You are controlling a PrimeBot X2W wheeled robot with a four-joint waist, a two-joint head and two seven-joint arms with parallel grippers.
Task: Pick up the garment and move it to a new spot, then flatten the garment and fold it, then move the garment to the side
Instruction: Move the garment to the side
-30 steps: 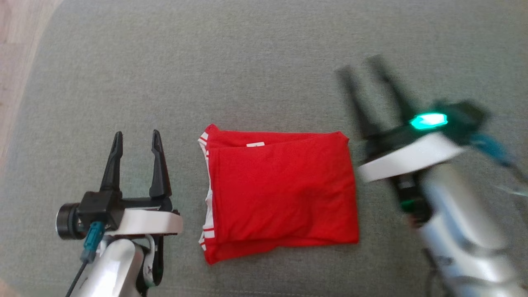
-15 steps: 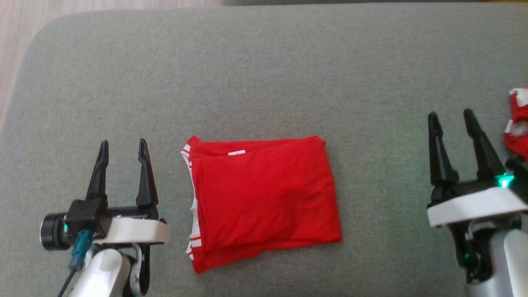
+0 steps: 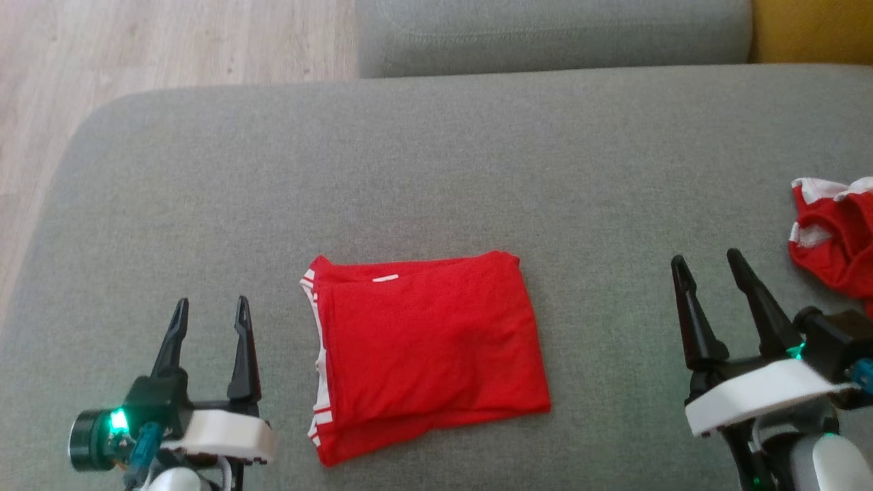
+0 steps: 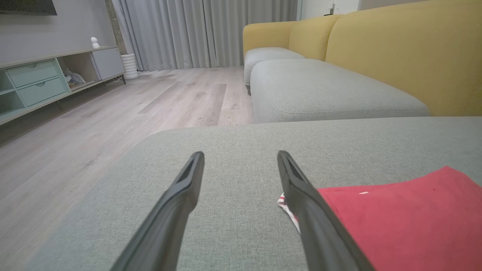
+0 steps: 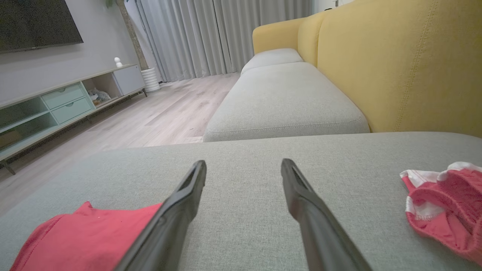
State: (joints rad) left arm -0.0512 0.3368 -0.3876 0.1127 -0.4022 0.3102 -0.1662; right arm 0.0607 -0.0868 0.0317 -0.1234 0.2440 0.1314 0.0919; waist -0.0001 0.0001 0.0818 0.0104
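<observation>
My fingers [image 3: 243, 348] gape empty on left gripper [image 3: 210, 303] and right gripper [image 3: 705, 260]; garment [image 3: 430, 348] lies folded, so I judge only moving it aside remains.

You see folded red fabric garment [image 3: 426, 351] lower centre on grey upholstered cushion [image 3: 436, 170]; crumpled red-and-white cloth [image 3: 832, 239] at right edge, well apart.
</observation>
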